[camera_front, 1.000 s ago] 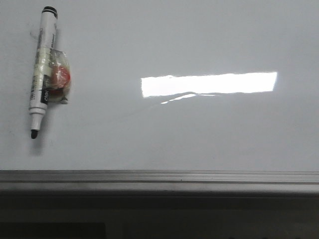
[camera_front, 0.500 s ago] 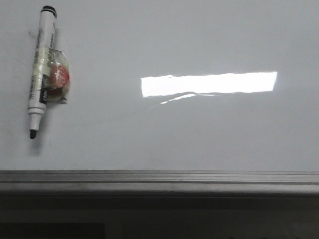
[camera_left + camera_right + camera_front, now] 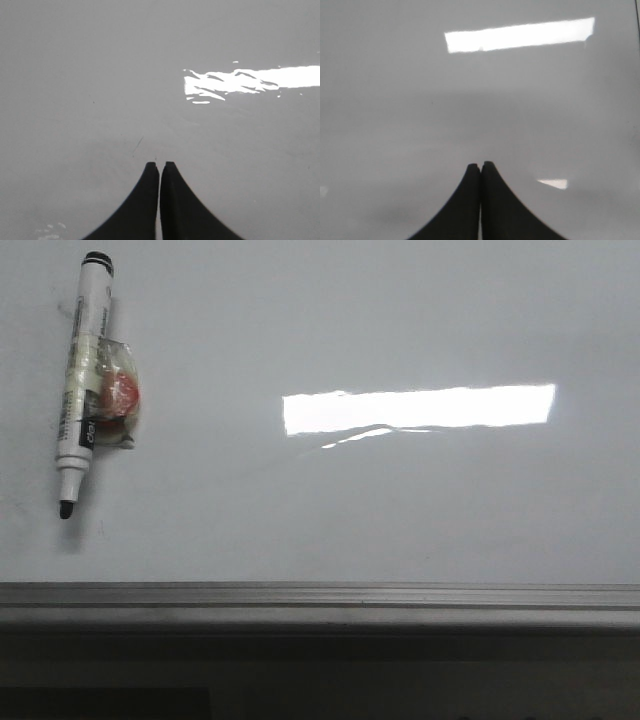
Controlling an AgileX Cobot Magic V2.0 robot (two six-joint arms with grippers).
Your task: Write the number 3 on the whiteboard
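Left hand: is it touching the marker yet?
Apart. The left wrist view shows the left hand shut over bare whiteboard, no marker near; the front view shows the marker lying alone.

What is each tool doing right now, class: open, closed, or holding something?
Left tool: closed, holding nothing.
Right tool: closed, holding nothing.

We see the whiteboard [image 3: 400,500], glossy white-grey with a bright rectangular glare and a grey rail [image 3: 320,598] along its lower edge. On its left part lies a white marker pen [image 3: 83,380], uncapped black tip toward the rail, with a small red object in clear wrap [image 3: 117,400] against its barrel.
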